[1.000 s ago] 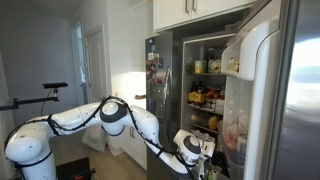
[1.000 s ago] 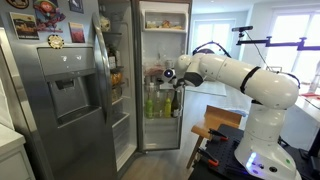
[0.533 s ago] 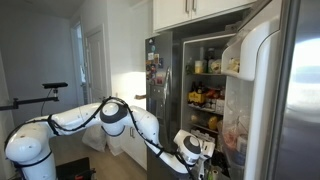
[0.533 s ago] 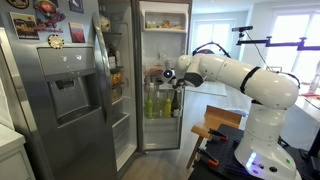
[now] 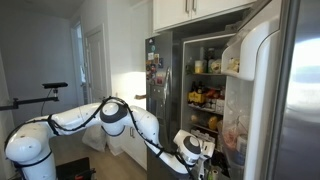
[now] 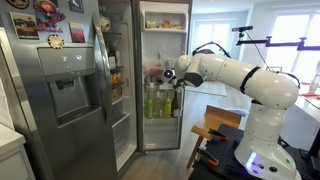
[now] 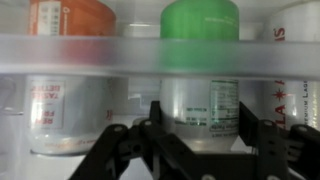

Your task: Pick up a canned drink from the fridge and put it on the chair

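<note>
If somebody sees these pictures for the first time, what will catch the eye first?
The open fridge, its white interior lit, dominates both exterior views, and the white arm reaches into it. In the wrist view the gripper clasps a silver can with a green end.

— Where's the arm reaching?
— From its white base on the bright window side across to the fridge. One door is open and the inside is lit.
— And the gripper?
— It's in at the shelf, just beside the greenish bottles. The jaws are too small to read from here.
— Anything else?
— Magnets on the shut door above the dispenser, and a wooden chair in front of the base.
</note>
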